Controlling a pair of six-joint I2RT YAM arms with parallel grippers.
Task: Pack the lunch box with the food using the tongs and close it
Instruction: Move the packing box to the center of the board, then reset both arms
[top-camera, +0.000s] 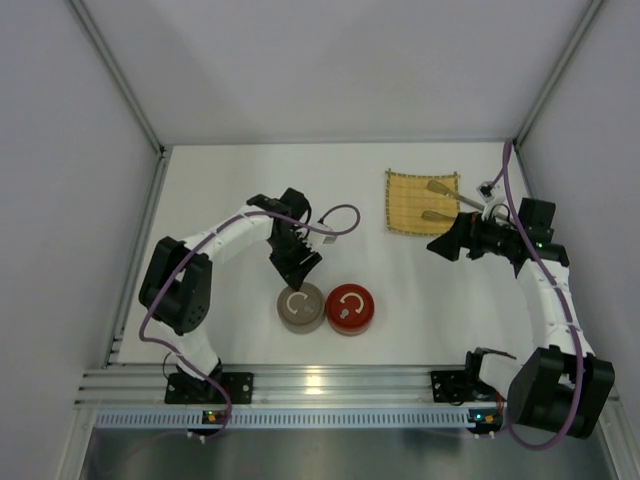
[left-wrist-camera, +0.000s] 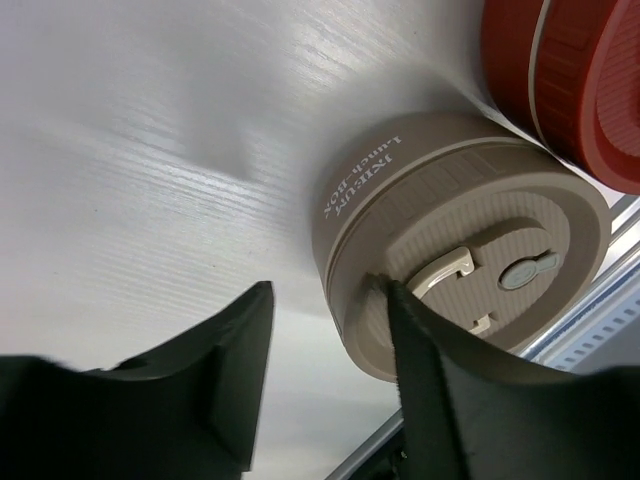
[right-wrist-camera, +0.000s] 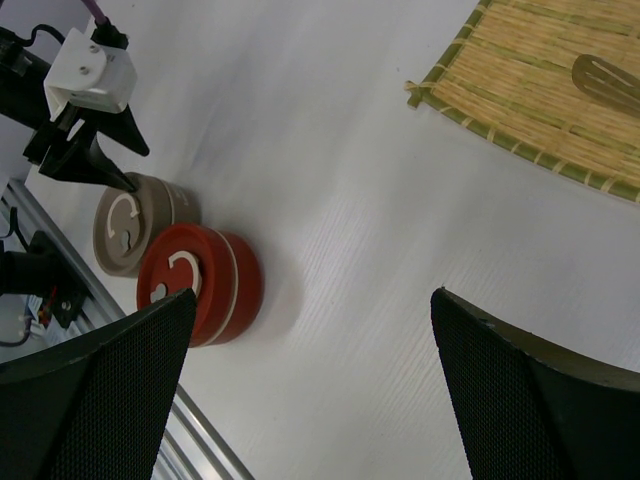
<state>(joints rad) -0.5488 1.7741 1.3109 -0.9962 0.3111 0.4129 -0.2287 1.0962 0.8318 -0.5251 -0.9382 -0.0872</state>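
Hovering at the shut beige box (top-camera: 300, 308) with left gripper (top-camera: 298, 272) spread, gripping nothing; holding right gripper (top-camera: 440, 246) wide open beside mat (top-camera: 410, 205), tongs (top-camera: 438, 215) lying there.

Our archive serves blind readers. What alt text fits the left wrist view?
A closed beige round lunch box, a cream latch on top, stands on a white table, with a red lunch box beside it. The left pincer fills the foreground, its black fingers apart, nothing between them.
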